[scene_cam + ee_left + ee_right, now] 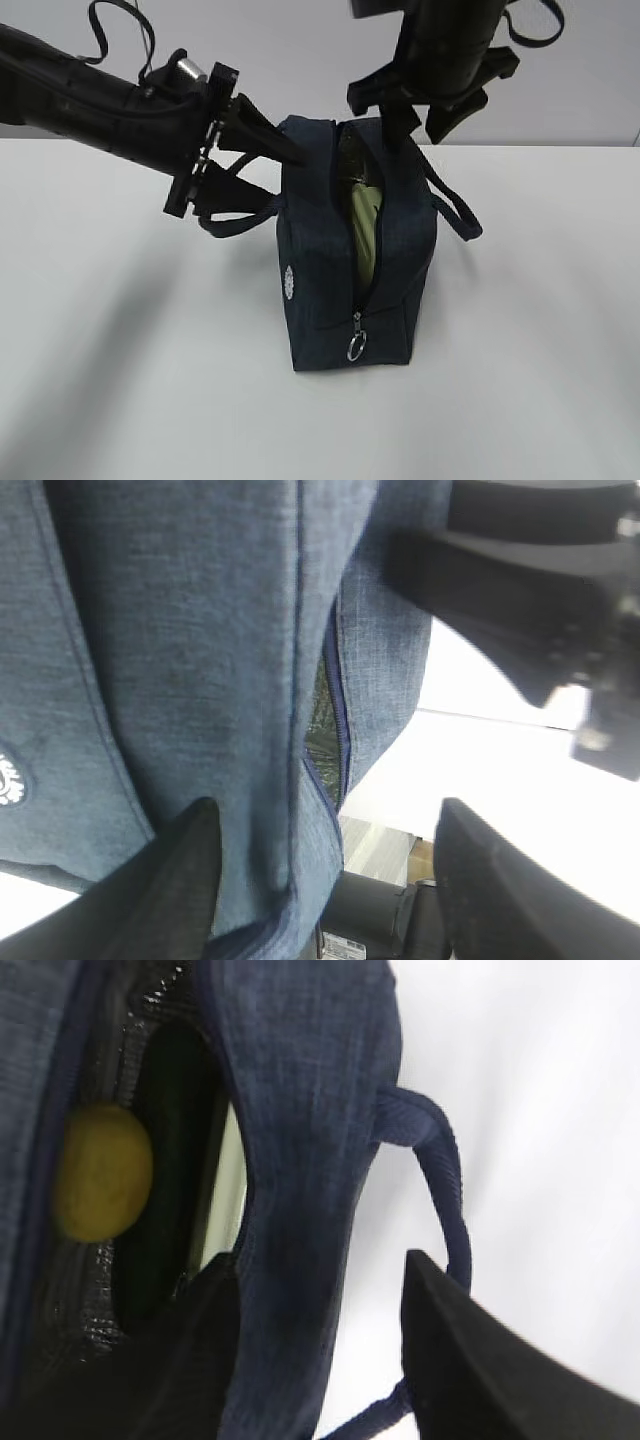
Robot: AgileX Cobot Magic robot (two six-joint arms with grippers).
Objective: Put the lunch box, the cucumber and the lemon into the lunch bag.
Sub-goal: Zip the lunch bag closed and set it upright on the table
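The navy lunch bag (320, 280) stands upright on the table with its top zipper open. The sage-green lid of the lunch box (366, 232) shows through the slit. In the right wrist view the yellow lemon (100, 1172) lies inside the bag beside a pale edge of the lunch box (228, 1195). I cannot make out the cucumber. My left gripper (285, 180) is open at the bag's upper left side, with the bag's fabric (250, 730) between its spread fingers (190, 880). My right gripper (420, 125) is open over the bag's right wall (300, 1160), one finger (190, 1360) inside and one outside.
The bag's silver ring pull (356, 346) hangs at the front bottom of the zipper. One loop handle (455, 210) hangs on the right, another (235, 222) on the left under my left gripper. The white table (120, 380) surrounds the bag.
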